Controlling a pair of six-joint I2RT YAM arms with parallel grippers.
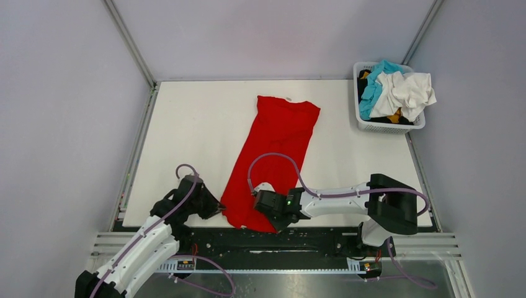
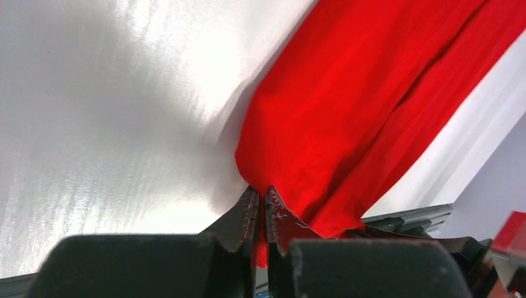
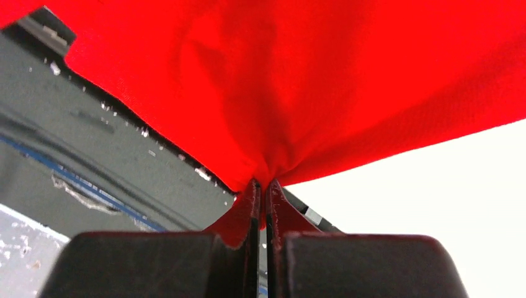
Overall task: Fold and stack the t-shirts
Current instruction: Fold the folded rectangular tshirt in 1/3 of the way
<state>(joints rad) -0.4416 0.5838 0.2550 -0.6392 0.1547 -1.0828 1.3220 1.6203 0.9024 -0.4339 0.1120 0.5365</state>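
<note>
Gripping now: my left gripper (image 2: 261, 194) is pressed together on the near-left corner of the red t-shirt (image 1: 277, 139), and my right gripper (image 3: 261, 185) is pressed together on its near-right corner; both wrist views show red cloth bunched between the jaws
Shirt position: it lies as a long narrow strip on the bench (image 1: 186, 136), collar end far, hem end at the near edge and hanging a little over the dark rail (image 1: 310, 239)
Other shirts: a white t-shirt (image 1: 406, 90) and a teal-blue t-shirt (image 1: 374, 90) are heaped in the basket (image 1: 387, 126) at the far right corner, well apart from my work
Step in hand: as I judge it, carrying the hem up and over toward the collar to halve the length
Lift: I should raise both corners together and level, only high enough for the hem to clear the cloth beneath, so the far half is not dragged
Tension: I would hold the corners far enough apart that the hem runs taut between them; slack there would sag and crease crooked
Travel: I should follow the strip's own line, which slants rightward as it goes far, not the bench edge
Landing: lay the hem on the shoulders with side edges matched, then let go of both corners at once
Risk: each pinch looks like a small bite close to the edge, so a jerk could pull a corner free; I cannot tell whether every layer is caught
</note>
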